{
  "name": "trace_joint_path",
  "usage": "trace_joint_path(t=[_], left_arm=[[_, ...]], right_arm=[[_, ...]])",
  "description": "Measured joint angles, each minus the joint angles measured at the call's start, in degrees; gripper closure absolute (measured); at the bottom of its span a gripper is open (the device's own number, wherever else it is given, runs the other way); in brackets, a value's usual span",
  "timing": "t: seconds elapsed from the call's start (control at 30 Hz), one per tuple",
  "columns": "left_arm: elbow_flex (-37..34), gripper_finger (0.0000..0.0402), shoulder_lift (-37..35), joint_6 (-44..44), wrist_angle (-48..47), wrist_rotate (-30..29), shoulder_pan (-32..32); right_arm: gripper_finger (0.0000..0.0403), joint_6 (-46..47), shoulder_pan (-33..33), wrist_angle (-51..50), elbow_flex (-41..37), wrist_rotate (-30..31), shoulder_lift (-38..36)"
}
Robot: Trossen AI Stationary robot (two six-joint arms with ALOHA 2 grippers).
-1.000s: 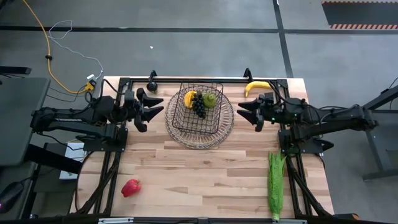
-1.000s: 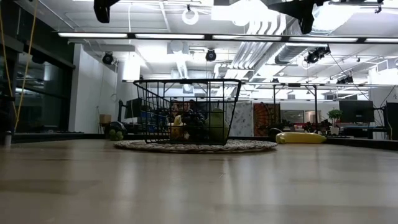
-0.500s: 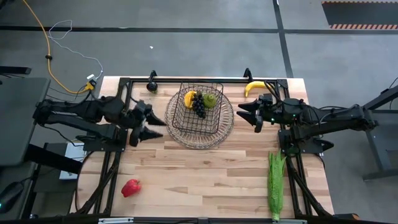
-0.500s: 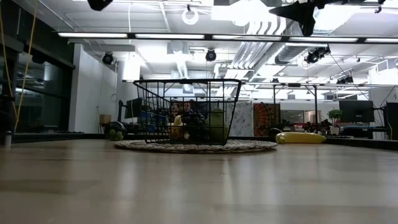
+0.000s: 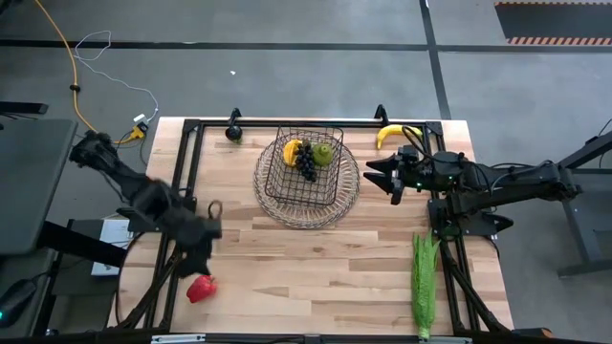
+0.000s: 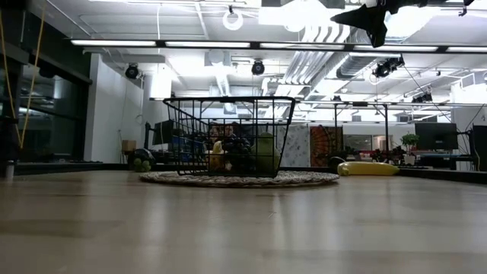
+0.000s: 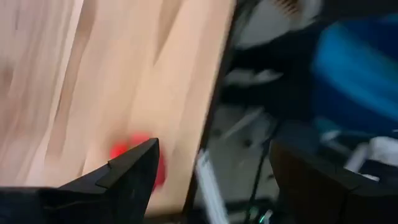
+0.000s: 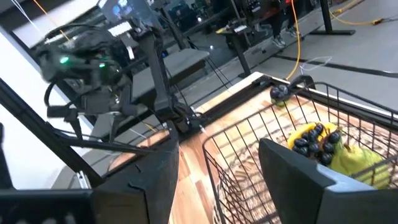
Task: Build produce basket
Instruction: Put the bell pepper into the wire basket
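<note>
I see the left end effector [image 5: 203,260], fingers spread wide and empty, well above the red pepper [image 5: 201,288] near the table's [image 5: 316,268] front-left. The right end effector [image 5: 375,175], also wide, waits beside the basket [image 5: 306,177].

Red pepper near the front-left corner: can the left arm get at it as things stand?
Probably yes. The left gripper is still high over the table near the red pepper with its fingers open, and the pepper lies alone on bare table. The basket stands well off, so nothing blocks the way.
</note>
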Motion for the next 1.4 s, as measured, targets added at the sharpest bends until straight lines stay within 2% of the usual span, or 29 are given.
trace_joint_path(t=[0.1, 0.3, 0.43, 0.53, 0.83, 1.13, 1.4], left_arm=[[-0.02, 0.0108, 3.16, -7.94, -3.23, -4.61, -7.43], [-0.02, 0.0108, 9.44, -23.87, -2.07, -15.77, -19.47], [-0.02, 0.0108, 14.02, -30.16, -2.16, -19.23, -25.1], [-0.02, 0.0108, 17.49, -33.64, -2.15, -19.26, -28.04], [-0.07, 0.0108, 25.48, -36.97, -2.16, -15.73, -30.57], [-0.09, 0.0108, 25.81, -37.31, -2.17, -16.1, -30.17], [-0.09, 0.0108, 27.05, -34.64, -2.16, -19.6, -30.1]], right_arm=[[0.019, 0.01, 0.0, -1.66, 0.0, 0.0, 0.0], [0.019, 0.01, -0.02, -3.76, 0.0, 0.0, 0.0], [0.019, 0.01, -0.02, -4.36, 0.0, 0.0, 0.0], [0.019, 0.01, -0.01, -4.79, 0.0, 0.0, 0.0], [0.019, 0.01, -0.02, -5.79, 0.0, 0.02, 0.02], [0.019, 0.01, -0.02, -5.85, 0.0, 0.12, 0.02], [0.019, 0.01, -0.02, -6.53, 0.0, 0.44, 0.02]])
